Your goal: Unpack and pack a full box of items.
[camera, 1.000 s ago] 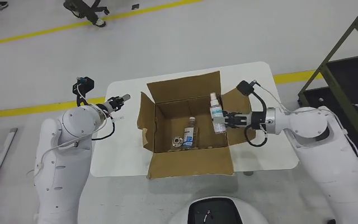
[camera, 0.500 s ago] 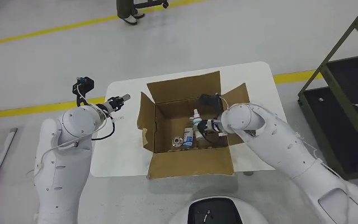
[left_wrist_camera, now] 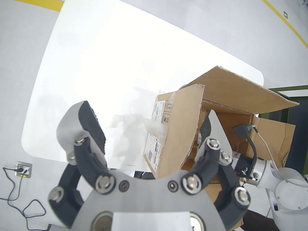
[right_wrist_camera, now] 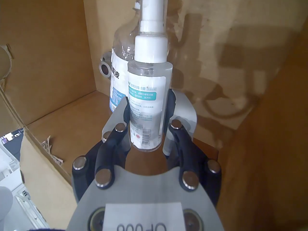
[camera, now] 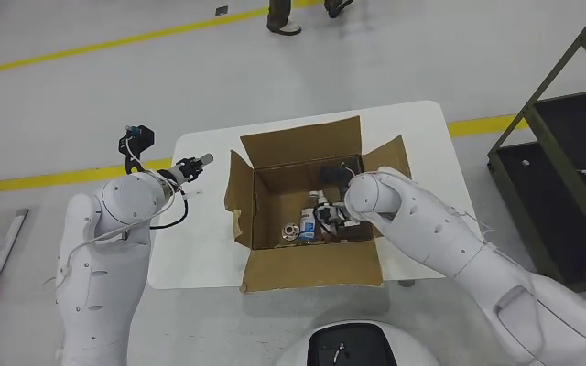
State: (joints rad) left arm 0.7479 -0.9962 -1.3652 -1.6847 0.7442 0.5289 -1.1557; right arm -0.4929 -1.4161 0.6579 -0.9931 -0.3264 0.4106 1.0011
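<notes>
An open cardboard box (camera: pixel 311 265) stands on the white table (camera: pixel 197 256). My right gripper (right_wrist_camera: pixel 147 108) is down inside it, shut on a clear spray bottle (right_wrist_camera: pixel 147 92) with a white pump and a teal label. Just behind the spray bottle lies a larger clear bottle (right_wrist_camera: pixel 118 73) with a blue and white label, also seen as the larger bottle (camera: pixel 308 222) from above, beside a small metal ring piece (camera: pixel 291 229). My left gripper (left_wrist_camera: pixel 149 128) hangs open over the table left of the box (left_wrist_camera: pixel 173 131), holding nothing.
The box flaps (camera: pixel 298 145) stand open on all sides. Bare table surface (left_wrist_camera: pixel 115 56) lies left of the box. A green metal rack (camera: pixel 549 110) stands to the right of the table. Yellow floor tape (camera: pixel 55 178) runs behind.
My right arm has carried the spray bottle from above the box's right side down into the box, beside the larger bottle. The left arm has stayed put.
</notes>
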